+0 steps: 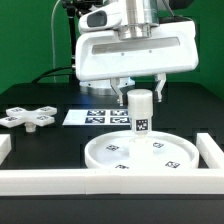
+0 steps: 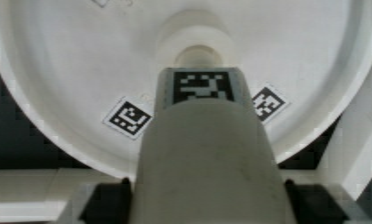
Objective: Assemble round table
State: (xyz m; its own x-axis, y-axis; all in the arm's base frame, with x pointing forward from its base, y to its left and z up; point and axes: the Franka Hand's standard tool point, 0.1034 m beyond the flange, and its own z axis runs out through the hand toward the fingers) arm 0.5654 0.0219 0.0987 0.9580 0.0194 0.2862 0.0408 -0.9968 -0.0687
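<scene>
On round disc (image 1: 96, 156), leg (image 1: 142, 115) upright, gripper (image 1: 141, 98) over it, jaws closed on its top, cross-shaped base (image 1: 30, 117) at exterior view's left

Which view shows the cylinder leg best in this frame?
The exterior view: the cylinder leg appears whole, upright on the round disc, its top within the gripper. The wrist view shows only its tagged side, close and foreshortened, over the disc.

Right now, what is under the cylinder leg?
The round disc lies under the upright leg, at its middle, tags showing around. Whether the leg's end touches the disc is hidden by the leg.
</scene>
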